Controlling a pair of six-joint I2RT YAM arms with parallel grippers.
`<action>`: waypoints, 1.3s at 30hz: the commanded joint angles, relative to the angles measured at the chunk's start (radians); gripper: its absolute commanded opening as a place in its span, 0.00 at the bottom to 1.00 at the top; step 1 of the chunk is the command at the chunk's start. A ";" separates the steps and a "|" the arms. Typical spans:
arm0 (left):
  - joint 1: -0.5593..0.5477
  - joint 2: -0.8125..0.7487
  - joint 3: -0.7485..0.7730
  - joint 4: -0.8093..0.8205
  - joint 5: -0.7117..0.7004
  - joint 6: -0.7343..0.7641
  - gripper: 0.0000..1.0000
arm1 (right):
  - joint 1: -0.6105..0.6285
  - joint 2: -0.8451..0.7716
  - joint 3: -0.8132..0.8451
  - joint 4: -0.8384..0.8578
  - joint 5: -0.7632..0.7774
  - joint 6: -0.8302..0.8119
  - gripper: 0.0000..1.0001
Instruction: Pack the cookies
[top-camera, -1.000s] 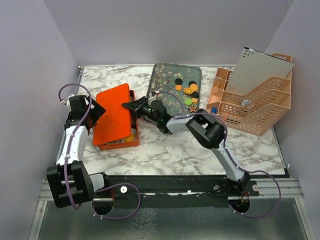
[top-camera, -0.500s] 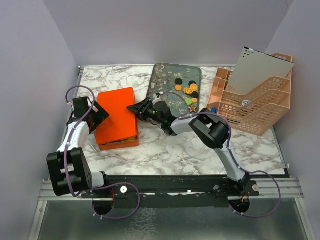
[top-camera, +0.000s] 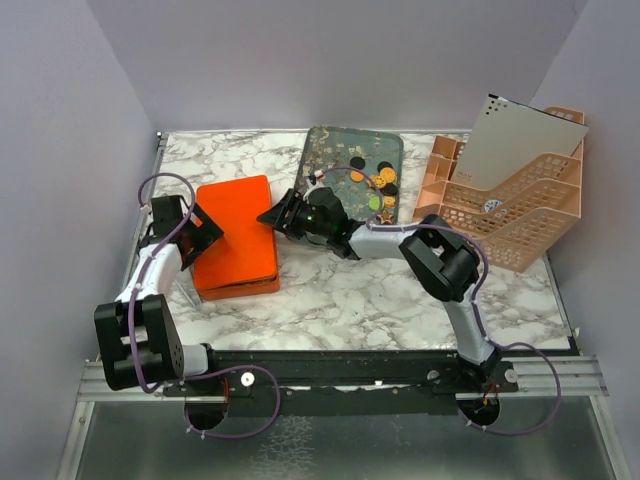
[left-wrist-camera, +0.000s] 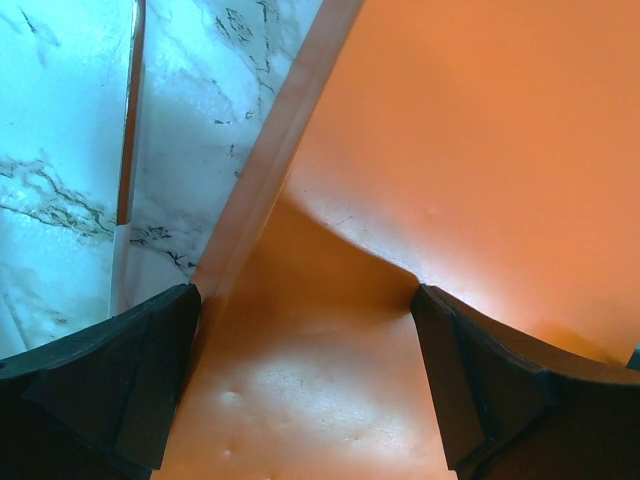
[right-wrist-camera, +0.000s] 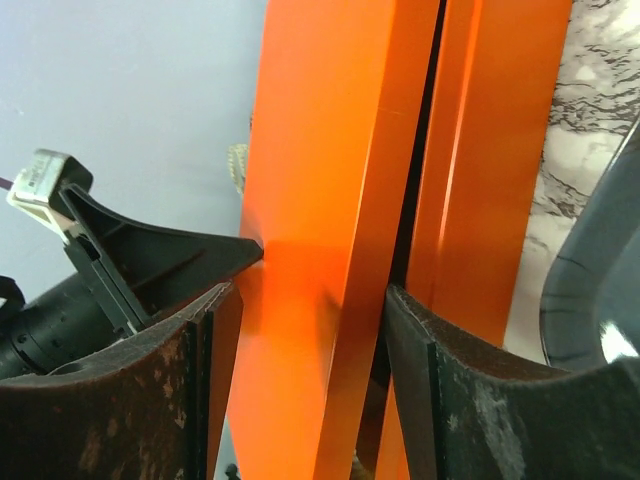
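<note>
The cookies (top-camera: 376, 182), orange, black and green discs, lie on the right part of a dark green tray (top-camera: 328, 152). An orange box (top-camera: 238, 236) lies left of the tray with its lid (left-wrist-camera: 440, 150) flat on it; a thin dark gap shows between lid and base (right-wrist-camera: 500, 170). My left gripper (top-camera: 200, 233) is open, with its fingers (left-wrist-camera: 120, 380) spread over the lid's left edge. My right gripper (top-camera: 272, 214) is at the box's right edge, open. Its fingers (right-wrist-camera: 450, 400) sit loosely on either side of the lid's rim (right-wrist-camera: 350, 300).
A peach mesh desk organiser (top-camera: 500, 205) holding a grey-white board (top-camera: 525, 140) stands at the back right. Purple walls close in the left, back and right. The table (top-camera: 350, 295) is marbled white.
The orange lid, tilted up a second ago with cookies showing inside the box, has come down flat on the box. Both grippers have stayed at its edges and shifted slightly.
</note>
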 joint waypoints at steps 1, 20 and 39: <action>-0.031 -0.004 -0.014 -0.020 -0.005 0.019 0.96 | -0.004 -0.099 0.006 -0.192 0.013 -0.184 0.65; -0.135 -0.162 -0.087 -0.085 -0.030 0.025 0.95 | 0.009 -0.253 -0.145 -0.364 -0.019 -0.436 0.62; -0.146 -0.299 -0.155 -0.138 0.007 -0.019 0.91 | 0.023 -0.358 -0.265 -0.415 -0.072 -0.477 0.37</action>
